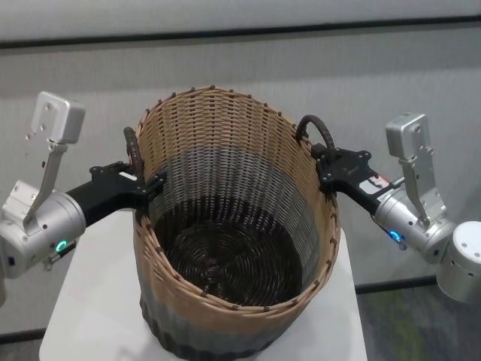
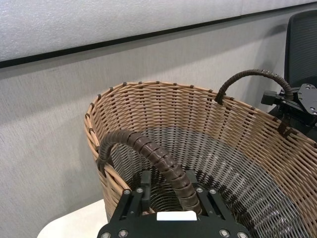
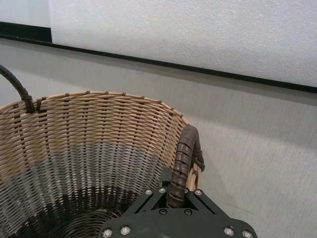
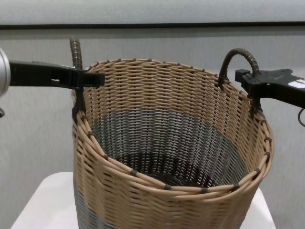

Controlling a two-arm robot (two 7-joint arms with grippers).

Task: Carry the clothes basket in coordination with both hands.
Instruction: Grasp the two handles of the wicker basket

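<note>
left gripper (image 1: 150, 183) at the basket's (image 1: 225, 173) left rim, fingers straddling the left handle (image 2: 148, 151); the handle runs between the two fingers (image 2: 143, 186) with a little gap showing on either side in the wrist view, so whether they actually clamp it i cannot tell. right gripper (image 1: 325, 169) at the right rim, closed on the right handle (image 3: 182, 161); the wrapped loop passes straight into the pinched jaws in its wrist view.

both arms reach in roughly level from opposite sides, one at each handle.

basket sits upright between the grippers, on a white table (image 1: 98, 301); dark base down, grey band above it, tan band at top. interior bare wicker. handles stand up above the rim.

behind: grey wall (image 1: 240, 68) with a black strip (image 1: 240, 34).
</note>
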